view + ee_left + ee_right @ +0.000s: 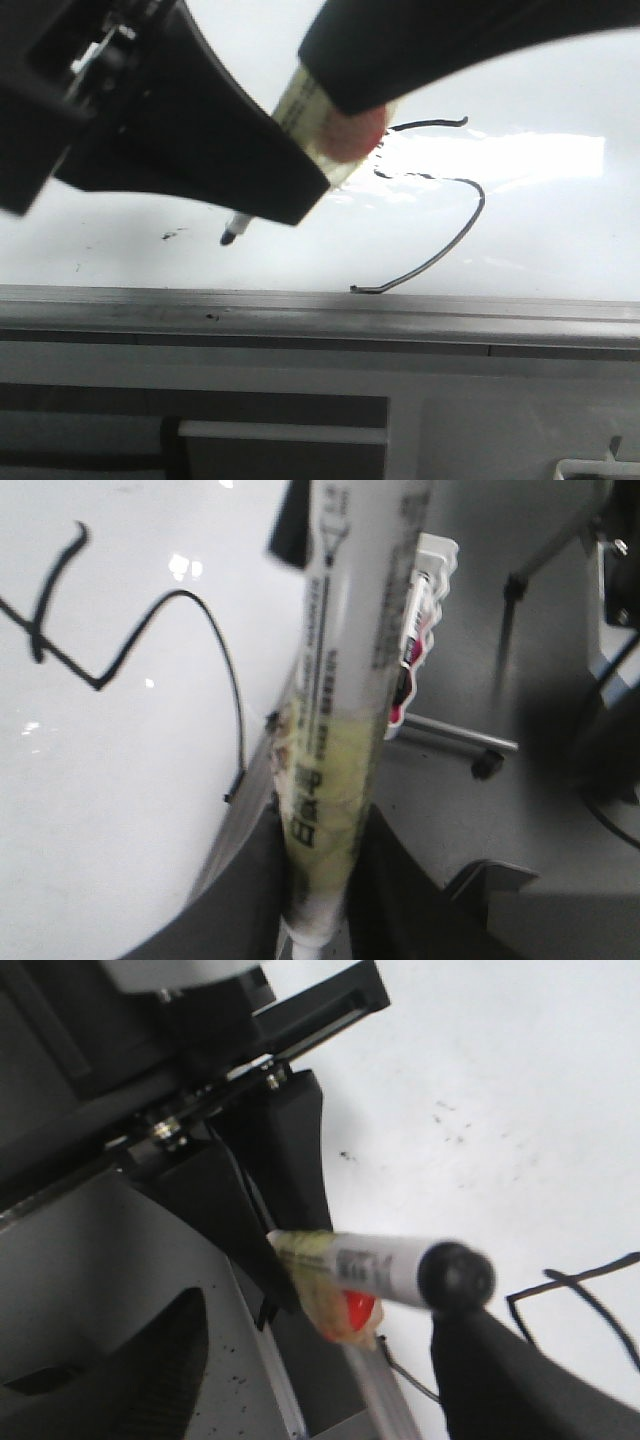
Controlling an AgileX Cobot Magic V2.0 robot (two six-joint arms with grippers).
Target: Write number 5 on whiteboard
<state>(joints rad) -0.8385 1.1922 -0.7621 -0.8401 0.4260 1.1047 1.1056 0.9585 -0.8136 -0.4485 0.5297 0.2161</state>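
While the left gripper pinches the marker, its tip hovers beside the number 5 on the whiteboard; the right gripper's state is unclear

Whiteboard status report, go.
Left gripper shut on marker. Number 5 drawn on whiteboard. Marker tip off surface. Right gripper state unclear.

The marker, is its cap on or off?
Off. In the front view the marker, clamped in the left gripper, shows its bare dark tip just above the whiteboard, left of the number 5.
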